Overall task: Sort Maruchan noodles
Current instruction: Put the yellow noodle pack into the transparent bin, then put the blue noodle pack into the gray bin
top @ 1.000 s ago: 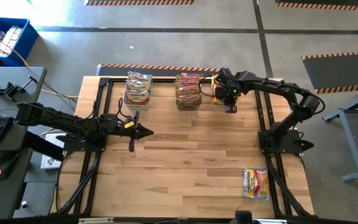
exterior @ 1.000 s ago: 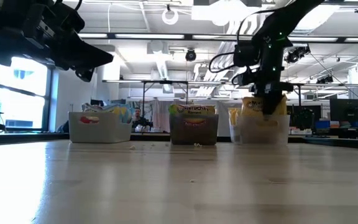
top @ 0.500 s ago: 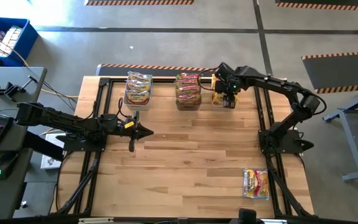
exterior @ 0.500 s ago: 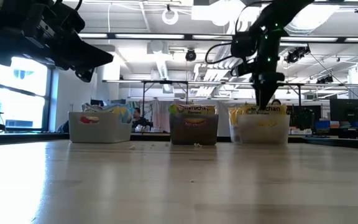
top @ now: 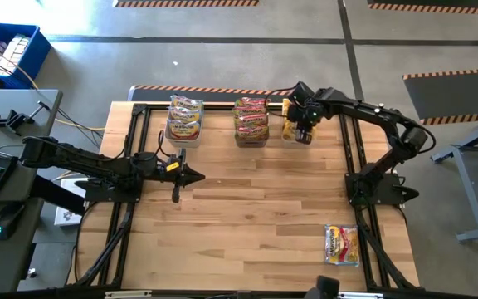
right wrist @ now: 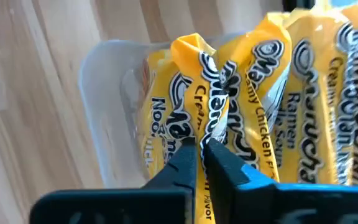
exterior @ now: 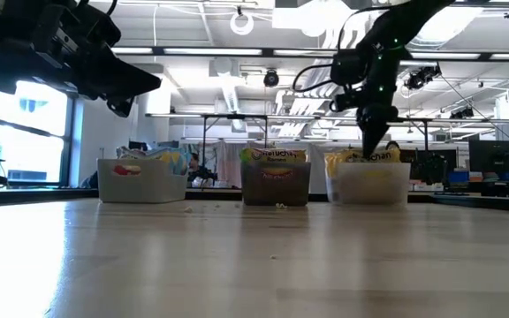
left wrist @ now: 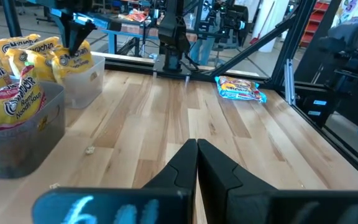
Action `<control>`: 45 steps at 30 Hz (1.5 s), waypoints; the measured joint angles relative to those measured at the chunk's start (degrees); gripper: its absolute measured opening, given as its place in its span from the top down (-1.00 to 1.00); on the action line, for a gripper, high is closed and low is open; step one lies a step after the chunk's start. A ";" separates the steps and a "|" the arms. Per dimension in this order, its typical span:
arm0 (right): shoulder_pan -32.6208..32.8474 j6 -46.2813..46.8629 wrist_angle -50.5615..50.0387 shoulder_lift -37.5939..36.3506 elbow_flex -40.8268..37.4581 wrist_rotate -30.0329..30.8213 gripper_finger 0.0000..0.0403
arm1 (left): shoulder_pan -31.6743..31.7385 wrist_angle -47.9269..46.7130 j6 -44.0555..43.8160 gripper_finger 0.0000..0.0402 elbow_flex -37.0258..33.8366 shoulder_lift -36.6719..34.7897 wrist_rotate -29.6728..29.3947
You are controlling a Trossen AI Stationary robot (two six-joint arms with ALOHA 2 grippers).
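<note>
The right hand [top: 302, 131] hangs directly over the clear tub [top: 295, 133] at the far right of the row along the back edge of the desk [top: 256, 216], its fingertips pointing down into the yellow Maruchan noodles [right wrist: 229, 118] standing upright inside. Seen from its wrist, the two dark fingers [right wrist: 180, 163] are pressed almost together with only a thin slit between them, right in front of a crumpled yellow packet [right wrist: 194, 93]; whether they pinch any of its wrapper cannot be told. More packets fill the middle tub [top: 251, 122] and the left tub [top: 184, 119] just beside it. One loose packet [top: 341, 244] lies flat near the front right corner of the desk, well apart from both arms. The left hand [top: 196, 175] waits above the left part of the desk, in front of the left tub, its fingers closed tight on nothing.
</note>
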 joint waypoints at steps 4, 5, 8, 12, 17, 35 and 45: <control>0.05 0.01 2.82 0.02 -0.06 -1.04 0.91 | 0.00 0.00 -0.02 0.99 0.00 0.00 0.00; 0.07 0.01 3.31 0.02 -0.06 -1.51 0.86 | 0.00 0.00 -0.02 0.99 0.00 0.00 0.00; 0.07 0.39 4.14 0.02 -0.06 -1.94 0.65 | -0.01 0.00 -0.04 0.99 0.00 0.00 0.00; 0.26 1.79 4.02 0.02 0.63 -1.22 0.34 | 0.00 0.02 -0.04 0.99 0.00 0.00 -0.08; 2.83 3.13 -2.07 -0.59 5.62 1.22 0.20 | 0.00 0.32 -0.49 0.99 0.00 0.00 -0.39; 50.38 59.82 -4.88 -17.87 -17.14 -6.39 0.97 | 0.00 14.60 -0.58 0.99 0.09 10.25 -0.46; 81.60 100.94 -5.78 -14.52 -18.85 -16.83 1.00 | 0.00 20.61 3.08 0.99 1.55 16.83 -0.46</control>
